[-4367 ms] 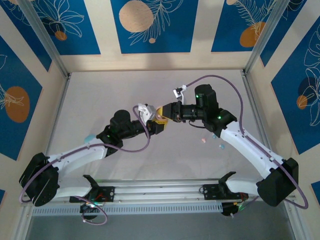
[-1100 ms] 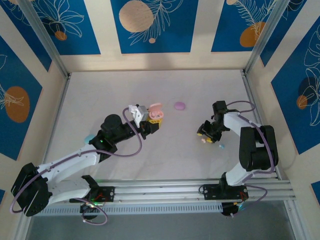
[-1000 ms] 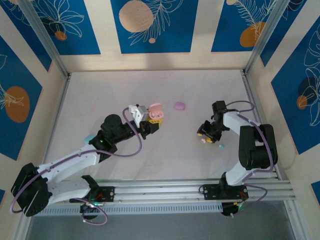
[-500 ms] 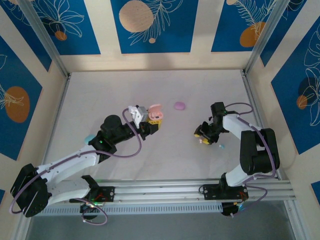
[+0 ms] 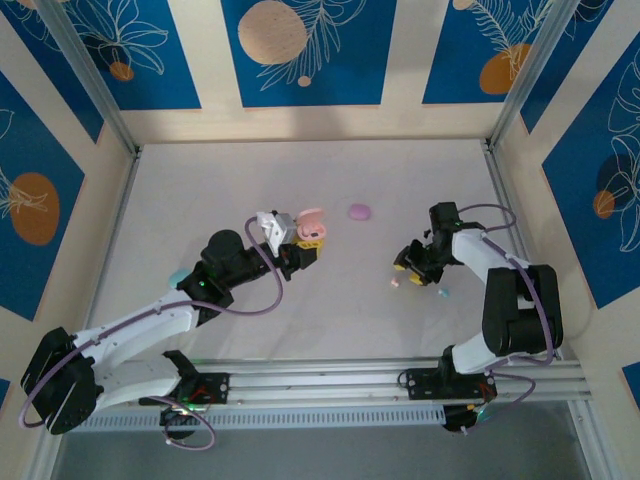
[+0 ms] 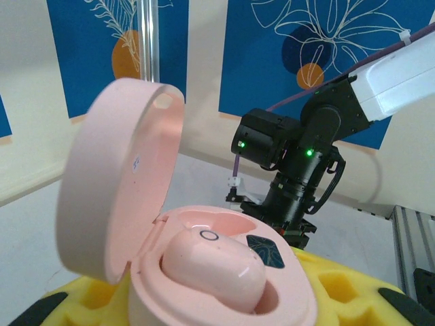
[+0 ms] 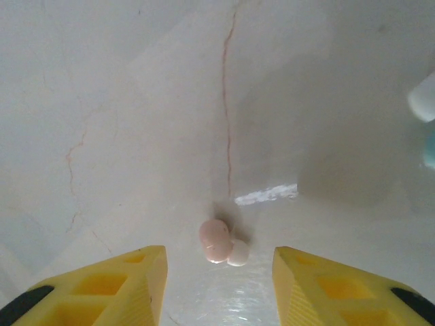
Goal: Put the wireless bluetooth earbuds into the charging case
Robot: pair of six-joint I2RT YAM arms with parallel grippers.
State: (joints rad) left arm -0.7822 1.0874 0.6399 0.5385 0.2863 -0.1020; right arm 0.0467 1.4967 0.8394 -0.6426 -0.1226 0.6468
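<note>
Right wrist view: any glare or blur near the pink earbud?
Right wrist view: a bright glare streak on the table just beyond the pink earbud, which is fairly sharp; pale blue bits at the right edge blur. Left wrist view: the pink case is crisp.

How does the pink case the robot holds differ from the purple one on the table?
The pink case is held by the left gripper; the purple case lies free on the table. The pink case's lid stands open with one pink earbud seated inside; the purple case looks shut. Both are small pastel ovals.
</note>
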